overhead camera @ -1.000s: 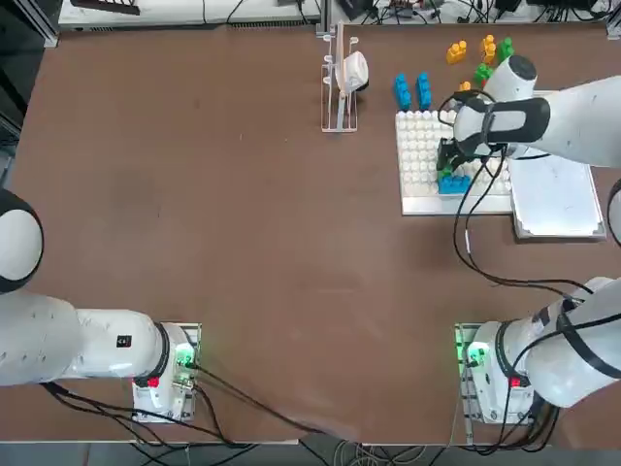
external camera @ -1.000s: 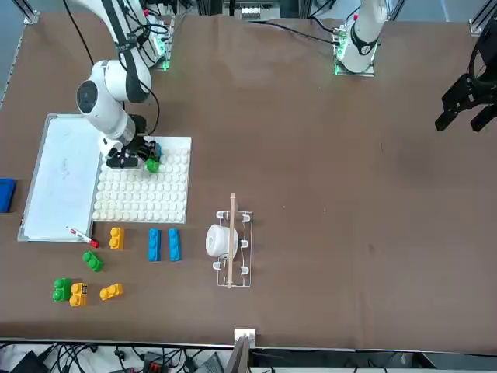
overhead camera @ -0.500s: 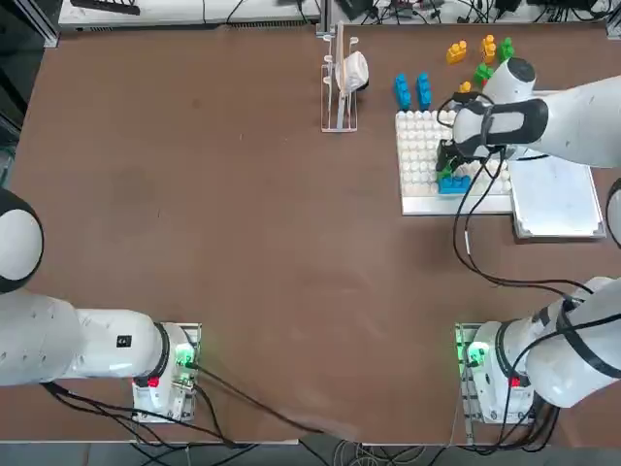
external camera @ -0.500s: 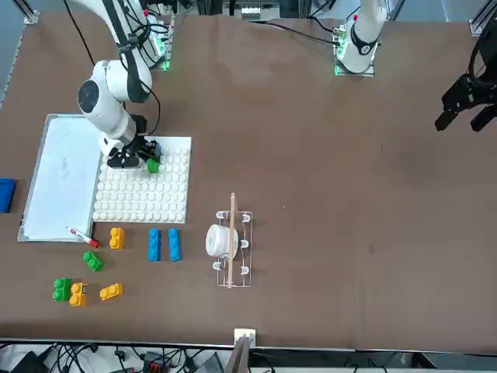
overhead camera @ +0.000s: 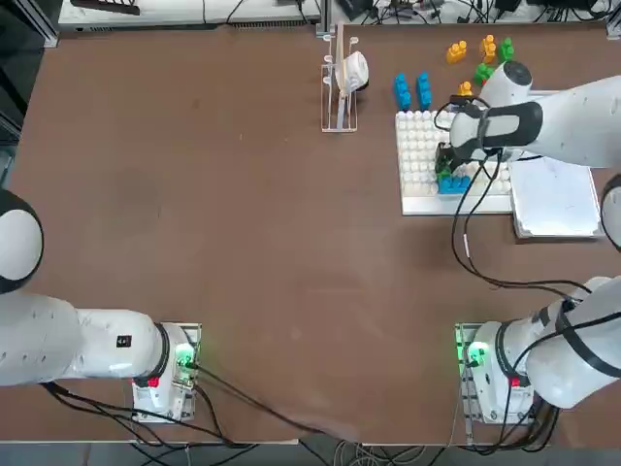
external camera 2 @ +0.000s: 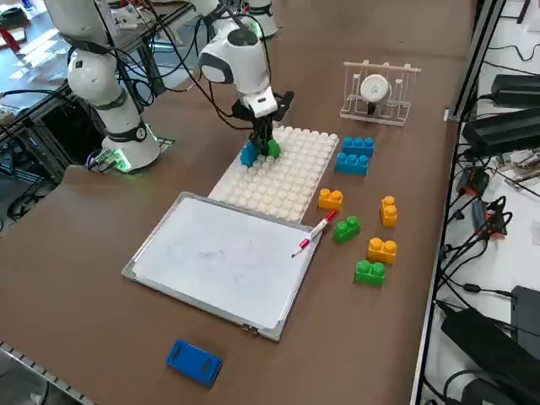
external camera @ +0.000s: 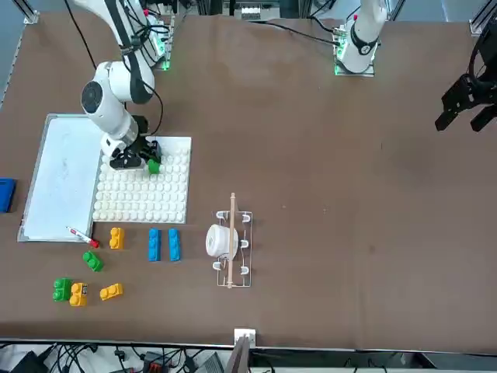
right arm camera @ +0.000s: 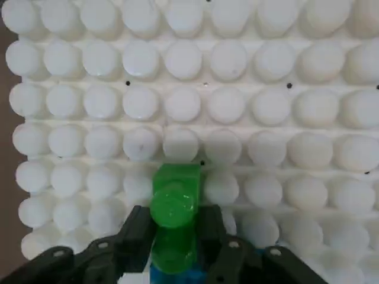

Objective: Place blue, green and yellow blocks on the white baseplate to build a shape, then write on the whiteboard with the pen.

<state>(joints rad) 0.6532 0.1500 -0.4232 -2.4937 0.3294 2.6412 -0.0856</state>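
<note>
The jaws are clamped on a green block (right arm camera: 173,219), one finger on each long flank, with the right gripper (external camera 2: 263,137) pointing down over the white baseplate (overhead camera: 419,163). Seen from overhead, the table (overhead camera: 243,214) carries the whole job in its 1 to 2 o'clock corner: the whiteboard (overhead camera: 555,194) lies at 3 o'clock of the baseplate, touching or just beside it, and the held block hangs at the baseplate's 6 o'clock part, right by a blue block (overhead camera: 450,183) that appears already seated there. In the wrist view the blue block shows just under the green one, so the step in hand is, I judge, seating the green block on or against the blue. To do that well, the studs should be lined up squarely before pressing, the push kept straight down with no twist, and the grip let go only once the block sits flush. A slanted press would likely jam one edge or shove the baseplate. The green block is two studs long; in the wrist view its long axis runs from between the fingers out across the stud rows, studs facing up. The spare blue blocks (overhead camera: 412,90) wait at 12 o'clock of the baseplate, the yellow blocks (overhead camera: 472,49) and green ones toward 1 o'clock, and the pen (external camera 2: 315,234), red cap on, lies across the whiteboard's far corner.
</note>
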